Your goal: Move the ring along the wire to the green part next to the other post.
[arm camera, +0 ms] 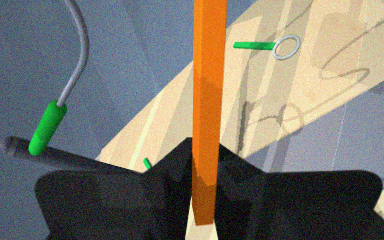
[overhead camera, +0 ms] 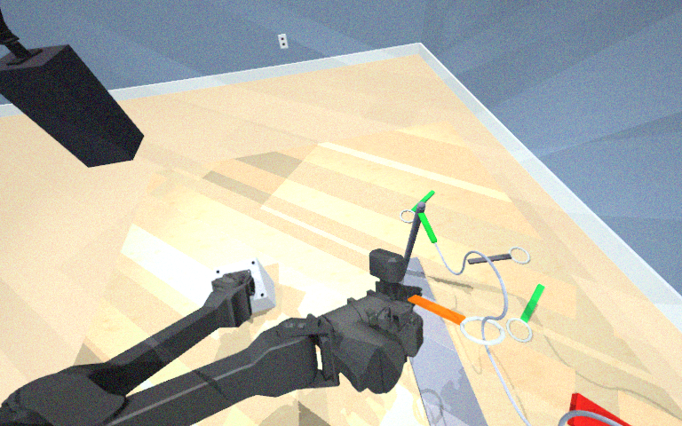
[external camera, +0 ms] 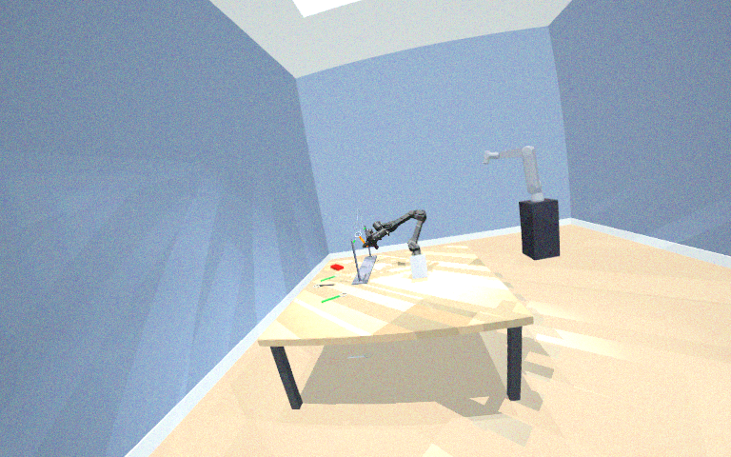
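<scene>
My gripper (overhead camera: 410, 301) (external camera: 366, 245) (arm camera: 198, 144) is shut on the orange handle (overhead camera: 436, 310) (external camera: 363, 241) (arm camera: 209, 55), which points forward from the fingers. The white ring (overhead camera: 462, 329) is around the thin grey wire (overhead camera: 504, 295) (arm camera: 86, 45) in the top view, at a bend between the posts; whether they touch cannot be told. The wrist view cuts the ring off. One post (overhead camera: 413, 234) (external camera: 355, 261) (arm camera: 70, 159) carries a green wire part (overhead camera: 427, 228) (arm camera: 47, 127). The other post (external camera: 369, 250) stands farther back in the exterior view.
A grey base plate (overhead camera: 440, 356) lies below. Loose rings with a green handle (overhead camera: 533, 302) (arm camera: 254, 45), a black handle (overhead camera: 490, 257) and another green handle (overhead camera: 424, 199) lie beyond the wire. A red block (overhead camera: 578, 403) (external camera: 336, 267) lies near the far post. Another arm's black pedestal (external camera: 540, 228) stands away.
</scene>
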